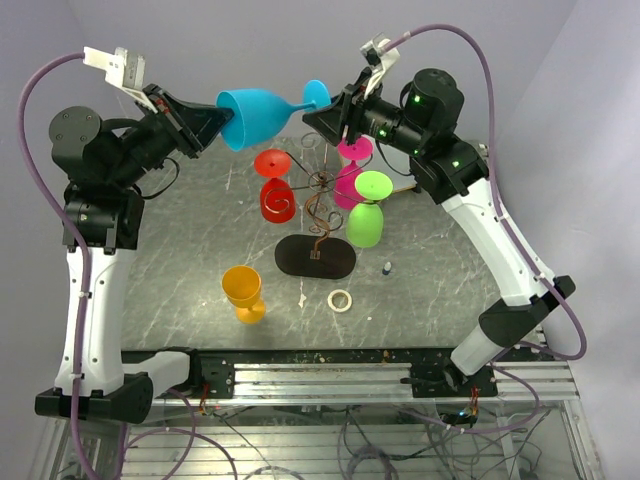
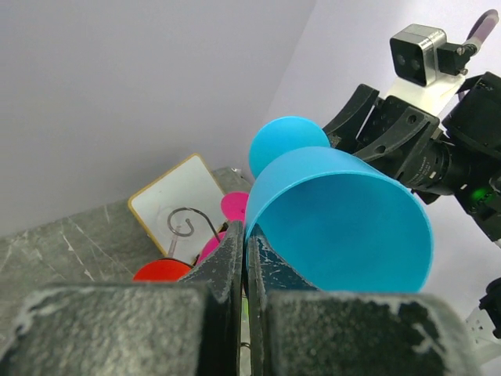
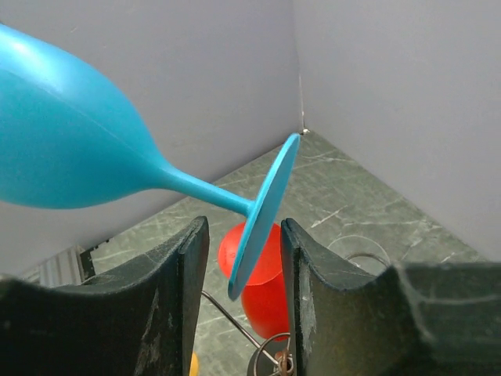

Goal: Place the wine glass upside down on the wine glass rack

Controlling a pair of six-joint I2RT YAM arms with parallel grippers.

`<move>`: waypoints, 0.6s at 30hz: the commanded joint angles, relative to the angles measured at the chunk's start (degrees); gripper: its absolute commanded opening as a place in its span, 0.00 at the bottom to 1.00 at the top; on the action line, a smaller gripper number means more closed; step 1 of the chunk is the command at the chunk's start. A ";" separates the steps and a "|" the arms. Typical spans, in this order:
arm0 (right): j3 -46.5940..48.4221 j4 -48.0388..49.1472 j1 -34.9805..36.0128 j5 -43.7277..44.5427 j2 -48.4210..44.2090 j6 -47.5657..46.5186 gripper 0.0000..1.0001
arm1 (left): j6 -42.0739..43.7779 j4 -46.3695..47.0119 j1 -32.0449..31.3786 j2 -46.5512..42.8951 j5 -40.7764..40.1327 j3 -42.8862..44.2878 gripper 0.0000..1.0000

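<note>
A blue wine glass (image 1: 255, 115) is held on its side high above the wine glass rack (image 1: 318, 190), its bowl to the left and its foot to the right. My left gripper (image 1: 224, 113) is shut on the bowl's rim (image 2: 252, 227). My right gripper (image 1: 318, 118) is open, and the glass's round foot (image 3: 266, 207) stands edge-on between its fingers (image 3: 184, 258) without touching either. The rack's black oval base (image 1: 315, 256) lies on the table below. Its wire scrolls show in the left wrist view (image 2: 184, 223).
Red (image 1: 277, 195), pink (image 1: 350, 170) and green (image 1: 368, 215) glasses hang upside down on the rack. An orange glass (image 1: 243, 292) stands at front left. A white tape ring (image 1: 340, 300) and a small blue object (image 1: 387, 267) lie near the base. A white board (image 2: 176, 196) leans at the back.
</note>
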 commanded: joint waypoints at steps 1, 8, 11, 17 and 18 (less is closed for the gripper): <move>-1.19 -0.17 0.24 3.77 -2.06 -0.15 0.40 | 1.91 -0.01 -0.48 -1.02 -2.40 0.26 0.07; -1.31 -0.53 0.22 5.96 -2.46 -0.56 0.29 | 3.02 -0.72 -0.88 -0.63 -2.88 0.85 0.07; -0.67 -0.83 0.25 6.17 -1.99 -0.37 0.23 | 3.85 -1.21 -1.23 -0.33 -3.43 1.05 0.07; -0.18 -1.08 0.23 7.48 -1.30 -0.15 0.06 | 4.89 -1.37 -2.05 0.04 -4.01 0.71 0.07; -0.17 -1.12 0.22 7.77 -1.30 -0.08 0.01 | 4.92 -1.35 -2.14 0.03 -3.90 0.64 0.07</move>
